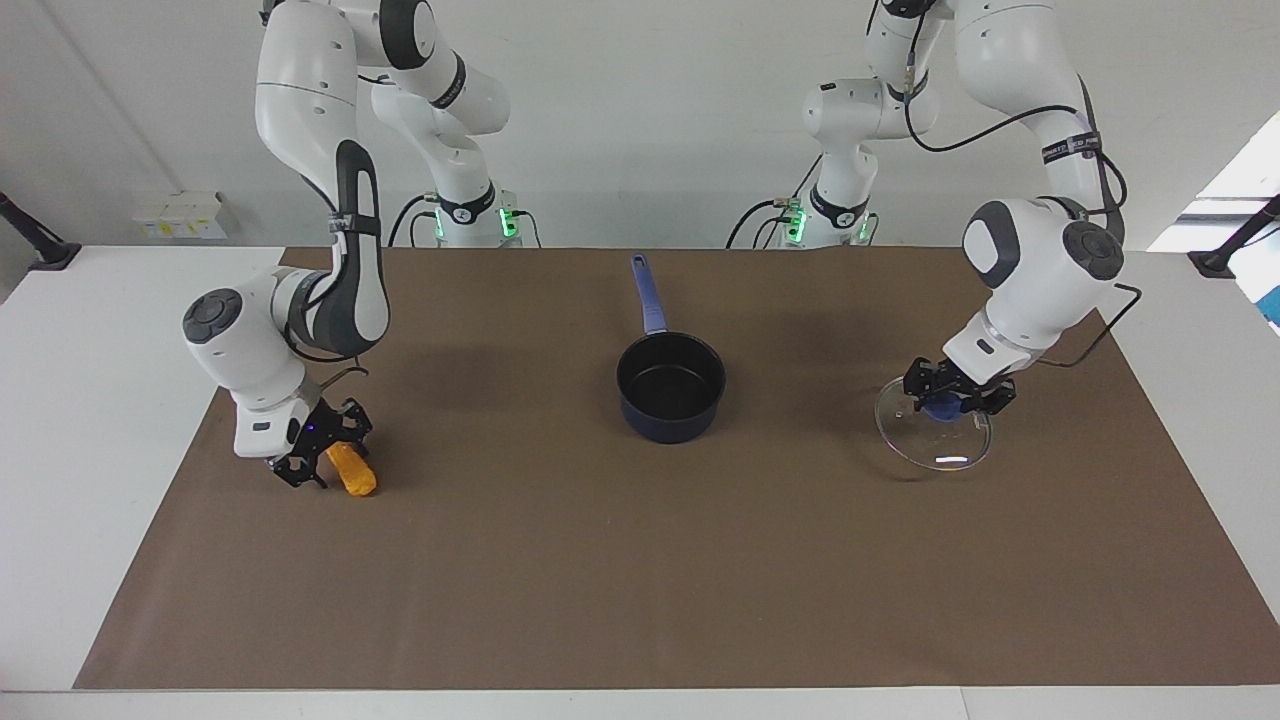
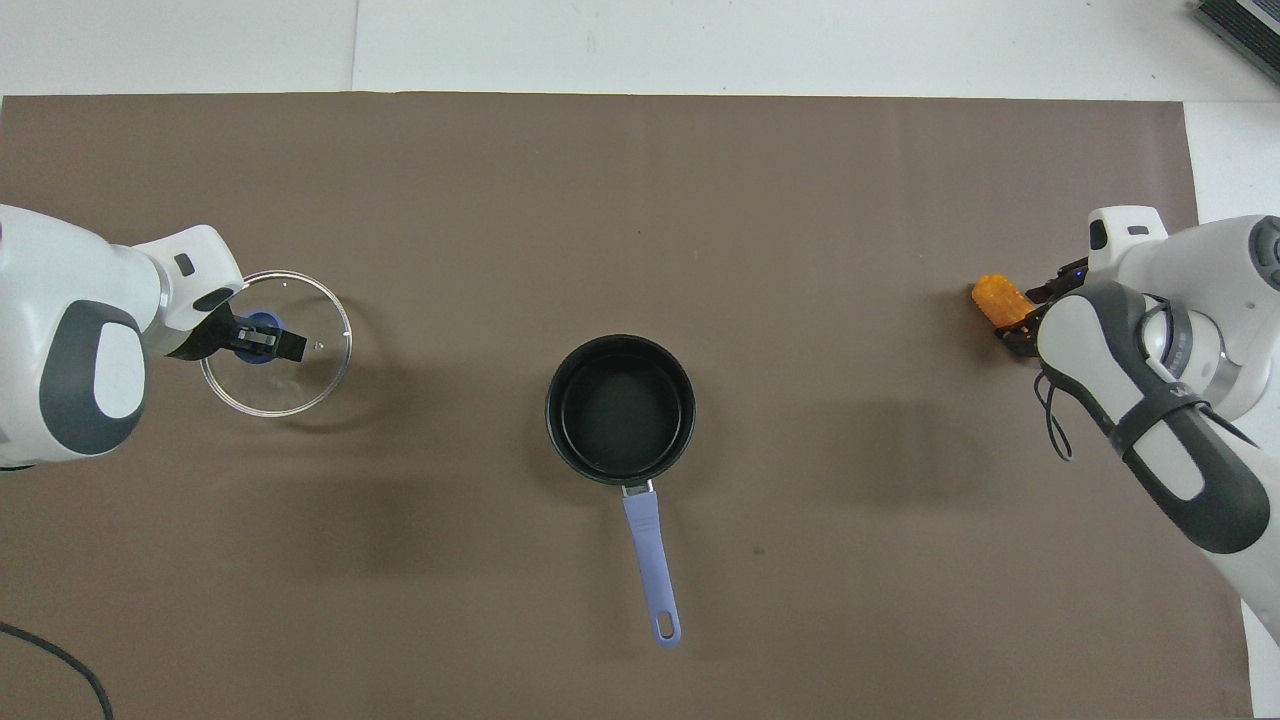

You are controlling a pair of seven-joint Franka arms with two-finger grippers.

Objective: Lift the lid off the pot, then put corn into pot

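Left hand (image 1: pixel 958 394): closed around the blue knob of the lid (image 1: pixel 933 432), which you will find about level, held a little above the counter (image 1: pixel 640 600) toward the left arm's end, well apart from the pot (image 1: pixel 670 386); judged, it is carried by the knob and parked out there so the pot's mouth stays free. Right hand (image 1: pixel 322 462): low at the right arm's end, fingers either side of the end of the corn (image 1: pixel 352 470); you cannot tell from either view whether they have pinched it or only bracket it, and the cob looks to rest on the counter, its free end pointing away from the robots. Pot: mid-counter, uncovered, black inside bare, long handle pointing toward the robots, which leaves the rim open to approach from both ends. Status, as judged: lid step done bar setting down; corn not yet lifted.
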